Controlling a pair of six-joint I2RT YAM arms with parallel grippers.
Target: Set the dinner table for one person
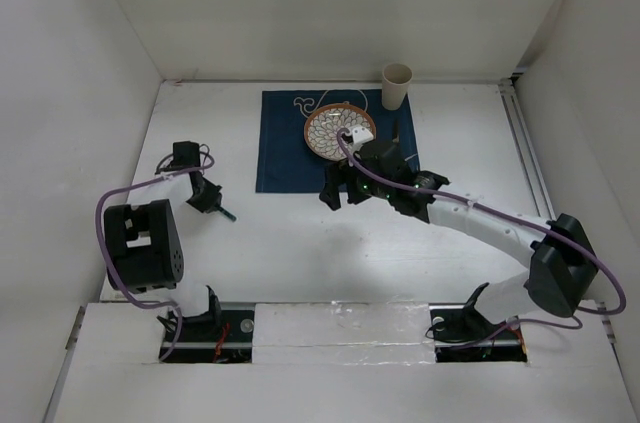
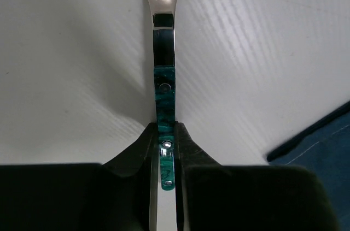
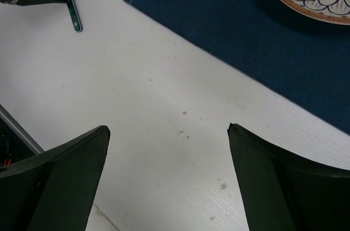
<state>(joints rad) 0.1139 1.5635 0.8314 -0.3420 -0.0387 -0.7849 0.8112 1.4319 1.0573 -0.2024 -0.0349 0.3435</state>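
**Top view.** The table (image 1: pixel 300 253) is a flat, matte white board filling the floor of the white-walled enclosure; close up its surface is faintly ribbed. Toward 12 o'clock on it lies the mat (image 1: pixel 283 158), a rectangle of dark blue cloth with white line drawings. On the mat's middle sits the plate (image 1: pixel 335 133), round and shallow, with a petal pattern inside a brown rim. A plain beige, tapered cup (image 1: pixel 397 86) stands at the mat's 1 o'clock corner.

**Arms.** The left pincer (image 2: pixel 165 132), at 9 o'clock of the table's middle, is pressed together on a utensil (image 2: pixel 163 51). Its handle is mottled green and riveted, and its neck is polished steel; the head is cut off. The right pincer (image 3: pixel 168 129) is spread and holds nothing, over bare table by the mat's 6 o'clock edge.
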